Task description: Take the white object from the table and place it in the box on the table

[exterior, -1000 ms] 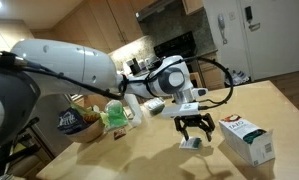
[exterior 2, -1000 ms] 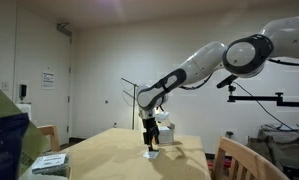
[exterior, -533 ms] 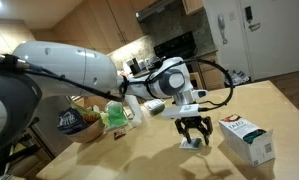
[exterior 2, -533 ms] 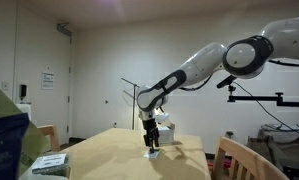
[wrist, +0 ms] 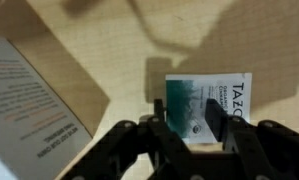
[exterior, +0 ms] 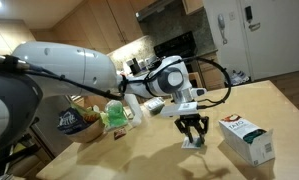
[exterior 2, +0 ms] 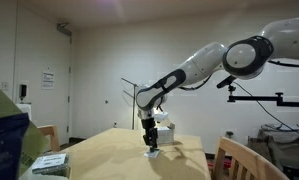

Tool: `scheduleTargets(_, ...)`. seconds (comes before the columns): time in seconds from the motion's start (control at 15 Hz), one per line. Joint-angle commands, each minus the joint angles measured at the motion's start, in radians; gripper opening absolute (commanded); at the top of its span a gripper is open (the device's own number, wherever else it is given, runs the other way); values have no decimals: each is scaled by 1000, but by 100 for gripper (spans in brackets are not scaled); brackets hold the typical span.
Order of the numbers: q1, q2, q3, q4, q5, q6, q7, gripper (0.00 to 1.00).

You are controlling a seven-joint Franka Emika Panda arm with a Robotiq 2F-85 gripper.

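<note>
The white object (wrist: 211, 92), a small flat packet with a teal patch, lies on the wooden table (wrist: 99, 40). My gripper (wrist: 189, 115) stands directly over it, half closed, and its dark fingers (wrist: 159, 118) straddle the teal patch with a gap still between them. In both exterior views the gripper (exterior: 194, 138) (exterior 2: 151, 148) points straight down at the tabletop with the packet (exterior: 196, 144) beneath it. The box (exterior: 246, 138), a white carton with green print, lies close beside the gripper. In the wrist view the box (wrist: 29, 100) fills the left side.
A tan basket (exterior: 77, 122) and a green bag (exterior: 115, 116) stand behind the arm near the table's far side. A blue bag (exterior 2: 4, 140) and a flat grey-white block (exterior 2: 51, 162) sit in the foreground of an exterior view. A wooden chair (exterior 2: 234, 158) stands at the table's edge.
The jaws have narrowed steadily from wide open to half closed around the packet. The arm has stayed over the same spot on the table.
</note>
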Motion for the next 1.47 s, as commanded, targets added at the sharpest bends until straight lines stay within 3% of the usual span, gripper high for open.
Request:
scheduleTargets(0.0,-5,8,6,34,3,-30,-22,51)
scheduleTargets(0.2,-6,16,8,44,5,-36,-29,52)
scheduleTargets(0.33,-2,30,0,62,18,-44,-41,47)
scheduleTargets(0.47,-2,41,2,77,19,-49,-60,37)
scheduleTargets(0.53,-2,46,4,84,20,-52,-69,25)
scheduleTargets(0.67,0,54,5,99,19,-62,-83,23)
scheduleTargets(0.87,6,64,2,121,15,-77,-92,5)
scheduleTargets(1.07,9,56,9,116,3,-75,-89,0)
scheduleTargets(1.4,30,-1,-12,51,-12,-14,-31,1)
